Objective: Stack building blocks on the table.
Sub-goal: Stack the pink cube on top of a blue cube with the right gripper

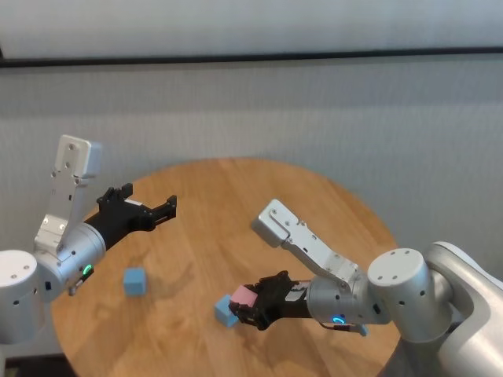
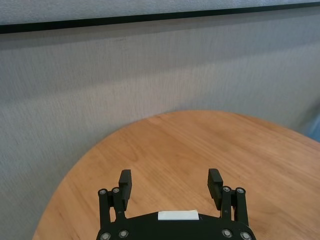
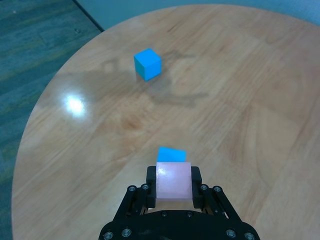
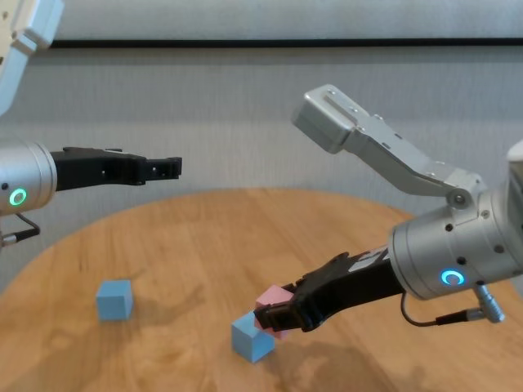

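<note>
- Pink block (image 3: pixel 173 180): clamped between the fingers of the right tool (image 3: pixel 173 184), which is closed on its sides; it is held low over the near part of the desk (image 1: pixel 259 196).
- Near blue block (image 4: pixel 252 337): rests on the desk just beside and slightly below the pink block, on the robot's left of it; in the right wrist view it shows just beyond the pink block's far edge. Whether the two blocks touch cannot be told.
- Far blue block (image 1: pixel 135 280): sits alone on the desk's left side, well apart from the other two.
- Left tool (image 2: pixel 171 187): fully open and empty, held raised over the desk's left part, its fingers (image 2: pixel 124 181) pointing toward the desk's middle.
- Desk: round, light-brown wood grain, before a grey wall (image 2: pixel 125 75).
</note>
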